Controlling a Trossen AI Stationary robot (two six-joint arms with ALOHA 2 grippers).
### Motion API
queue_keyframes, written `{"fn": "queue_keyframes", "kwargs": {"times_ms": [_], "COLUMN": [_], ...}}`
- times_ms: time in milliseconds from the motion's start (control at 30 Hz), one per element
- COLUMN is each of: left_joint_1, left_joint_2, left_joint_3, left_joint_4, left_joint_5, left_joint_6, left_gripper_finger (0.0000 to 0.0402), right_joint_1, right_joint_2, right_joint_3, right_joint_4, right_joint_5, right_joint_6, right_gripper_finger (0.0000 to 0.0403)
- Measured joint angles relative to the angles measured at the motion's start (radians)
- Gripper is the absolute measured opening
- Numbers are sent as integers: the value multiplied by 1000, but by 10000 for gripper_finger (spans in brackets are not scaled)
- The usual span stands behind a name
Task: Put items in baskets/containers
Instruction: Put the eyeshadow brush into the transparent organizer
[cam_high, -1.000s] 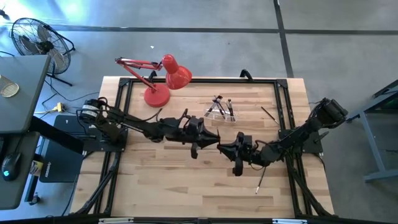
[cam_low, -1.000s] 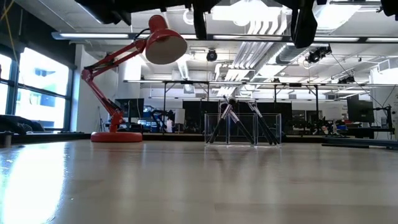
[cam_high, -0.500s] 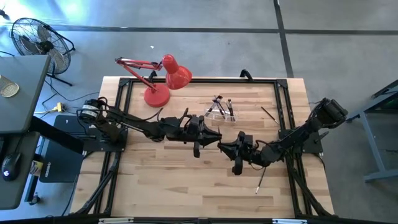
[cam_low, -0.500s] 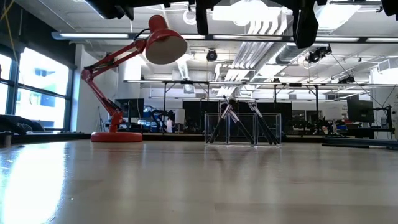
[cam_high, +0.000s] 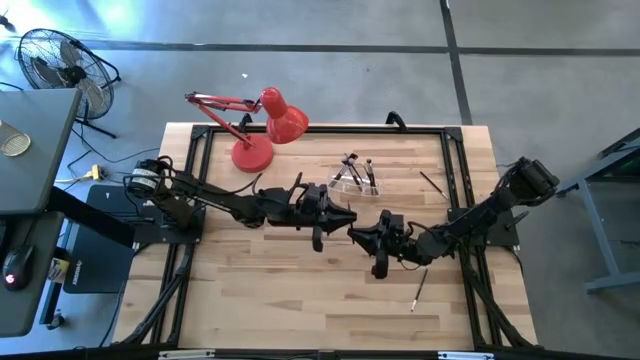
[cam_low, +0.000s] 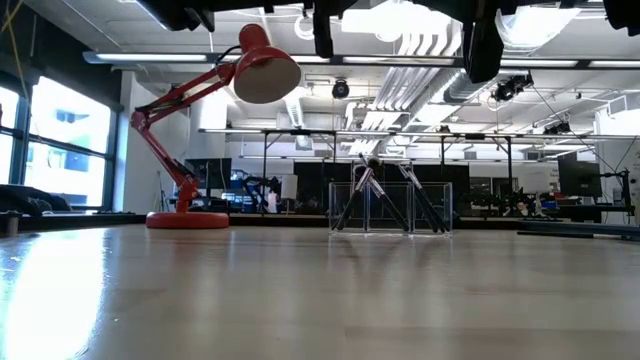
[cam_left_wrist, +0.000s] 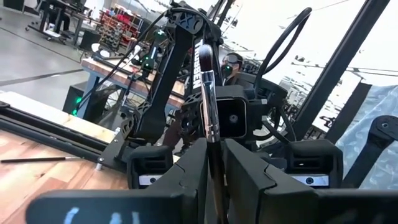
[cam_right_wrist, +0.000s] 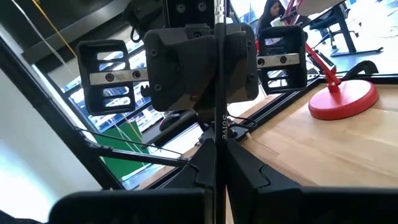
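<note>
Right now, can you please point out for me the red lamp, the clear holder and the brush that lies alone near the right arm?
red lamp (cam_high: 252, 155), high view, on its round base.
clear holder (cam_high: 346, 181), high view, on its transparent wall.
loose brush (cam_high: 417, 290), high view, on the middle of its handle.

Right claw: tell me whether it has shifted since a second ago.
Yes, slightly. In the high view the right claw has barely moved, judged against the clear holder. It is shut on a brush.
</note>
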Motion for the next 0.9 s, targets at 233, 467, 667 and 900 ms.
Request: {"fn": "queue_keyframes", "kwargs": {"times_ms": [233, 467, 667, 900], "left_joint_1": [0, 11, 64, 143], "left_joint_2": [0, 0, 0, 0], "left_joint_3": [0, 0, 0, 0], "left_joint_4": [0, -9, -27, -51], "left_joint_5": [7, 7, 102, 242], "left_joint_6": [18, 14, -11, -16], "left_gripper_finger": [27, 29, 13, 12], "right_joint_1": [0, 0, 0, 4], "right_joint_2": [0, 0, 1, 1], "right_joint_3": [0, 0, 0, 0], "right_joint_4": [-3, -11, -29, -36], "right_joint_5": [4, 15, 66, 192], "right_joint_6": [2, 9, 42, 69], "right_gripper_finger": [10, 13, 38, 97]}}
